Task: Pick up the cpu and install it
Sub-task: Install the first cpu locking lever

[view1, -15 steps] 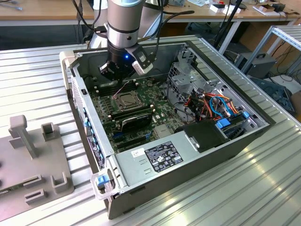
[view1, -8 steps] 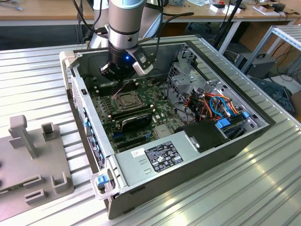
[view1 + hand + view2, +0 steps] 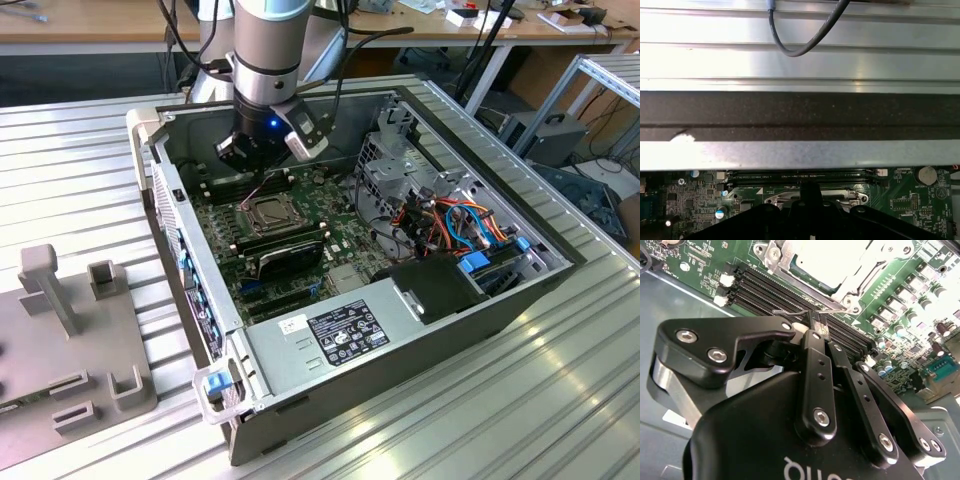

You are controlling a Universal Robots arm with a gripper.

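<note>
1 cpu [image 3: 827,260] in socket; 1 gripper [image 3: 820,332] above, fingers together.

A ribbed aluminium tabletop [image 3: 560,400] of long parallel slats spread out below and on every side of the gripper, catching bright streaks of light. Beyond the gripper, at the far edge of the scene, ran a wooden bench [image 3: 100,25] strewn with black cables. Off toward the exterior view's right, a bare metal frame [image 3: 610,75] stood well apart from the gripper, with a dim floor and a dark box [image 3: 545,135] beneath it.
</note>
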